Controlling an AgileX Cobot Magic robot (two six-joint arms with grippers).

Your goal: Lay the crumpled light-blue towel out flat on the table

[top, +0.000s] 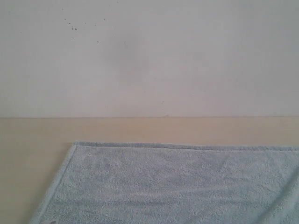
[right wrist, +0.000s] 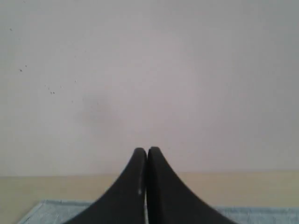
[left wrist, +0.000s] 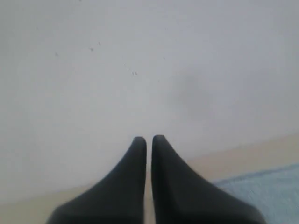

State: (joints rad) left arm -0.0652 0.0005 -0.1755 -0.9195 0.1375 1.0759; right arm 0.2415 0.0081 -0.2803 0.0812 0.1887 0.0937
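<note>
The light-blue towel [top: 177,184] lies spread flat on the beige table [top: 32,140], its hemmed far edge running straight across and one corner at the left. Neither gripper shows in the exterior view. In the left wrist view my left gripper [left wrist: 149,138] is shut with nothing between its black fingers, raised above the table and facing the wall, with a piece of the towel [left wrist: 266,196] off to one side. My right gripper [right wrist: 147,150] is shut and empty too, pointing at the wall, with the towel's edge [right wrist: 51,210] below it.
A white wall [top: 149,56] with a few dark specks stands along the table's far edge. A strip of bare table lies between the towel and the wall, and more bare table lies left of the towel.
</note>
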